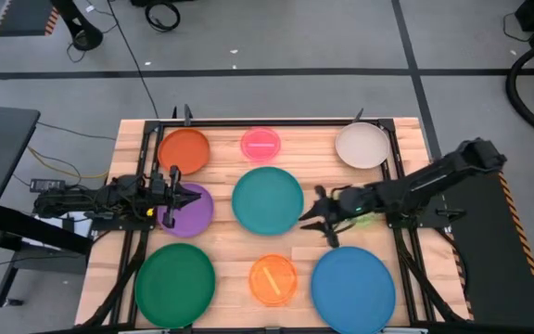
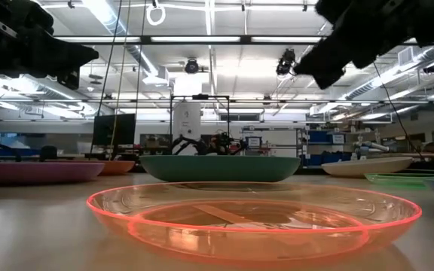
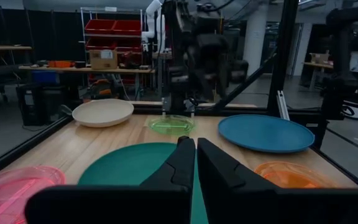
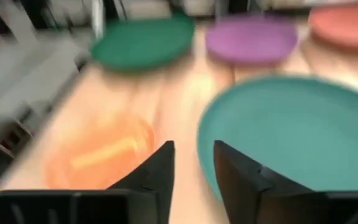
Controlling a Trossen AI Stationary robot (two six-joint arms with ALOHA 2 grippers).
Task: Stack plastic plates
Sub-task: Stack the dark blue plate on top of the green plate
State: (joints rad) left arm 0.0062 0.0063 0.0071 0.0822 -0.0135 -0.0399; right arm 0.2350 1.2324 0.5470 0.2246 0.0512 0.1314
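Nine plates lie flat on the wooden table: orange-red (image 1: 184, 150), pink (image 1: 260, 143) and beige (image 1: 362, 145) at the far side. Purple (image 1: 193, 215) and teal (image 1: 267, 199) lie in the middle. Large green (image 1: 175, 283), small orange (image 1: 273, 279) and blue (image 1: 352, 288) lie at the near side. The small green plate (image 3: 171, 124) lies partly hidden under my right arm. My left gripper (image 1: 191, 197) hovers shut and empty above the purple plate. My right gripper (image 1: 313, 221) hovers open and empty by the teal plate's right rim (image 4: 207, 134).
A dark metal frame (image 1: 399, 176) runs along the table's left, right and far edges. Bare wood shows between the plates. Both arms show high above the table top in the low view.
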